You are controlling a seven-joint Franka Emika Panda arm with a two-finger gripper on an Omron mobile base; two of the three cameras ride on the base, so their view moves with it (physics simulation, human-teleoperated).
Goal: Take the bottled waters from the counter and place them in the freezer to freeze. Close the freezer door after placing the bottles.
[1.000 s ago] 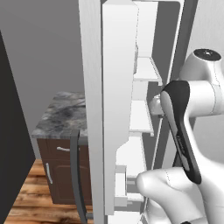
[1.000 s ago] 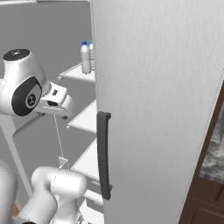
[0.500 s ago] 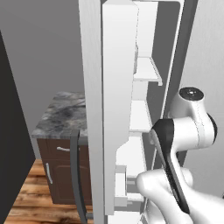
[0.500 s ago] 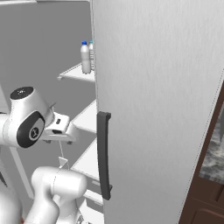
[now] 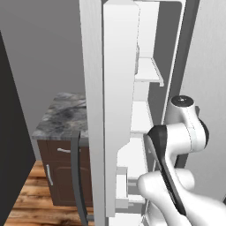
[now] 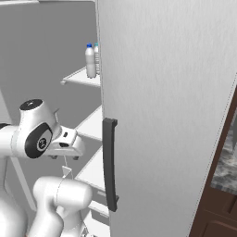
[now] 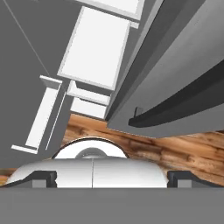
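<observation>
Both bottled waters (image 6: pixel 91 60) stand upright on an upper freezer shelf (image 6: pixel 83 77), touching or nearly so, blue cap in front, the second half hidden behind it. Nothing is left to fetch from the worktop, judging by these views; the placing part looks done.

The gripper (image 6: pixel 65 156) hangs below the wrist in the right base view, in front of the middle shelves, well below the bottles. Its jaws stand wide apart and hold nothing. In the hand view the finger tips (image 7: pixel 43 178) sit far apart at either side of the bottom edge, looking down at the wooden floor (image 7: pixel 175 151).

The freezer door (image 5: pixel 119 101) stands open, white inner lining with door bins facing the compartment, its long dark handle (image 5: pixel 79 176) on the outer face, low down. Beyond it stands a narrow marble-topped cabinet (image 5: pixel 62 119). The plain fridge door (image 6: pixel 171 115) with its own dark handle (image 6: pixel 109 164) is shut, to the right of the arm.

Key relation: the open door lies to the left of the gripper, its long axis vertical, its free edge toward the cameras. Judgement: the remaining step is closing that door. The arm must first come clear of the compartment, then reach the door's outer face or edge and push it rightward, toward the shelves. Risk: the elbow sits close to the door lining and could be caught.
</observation>
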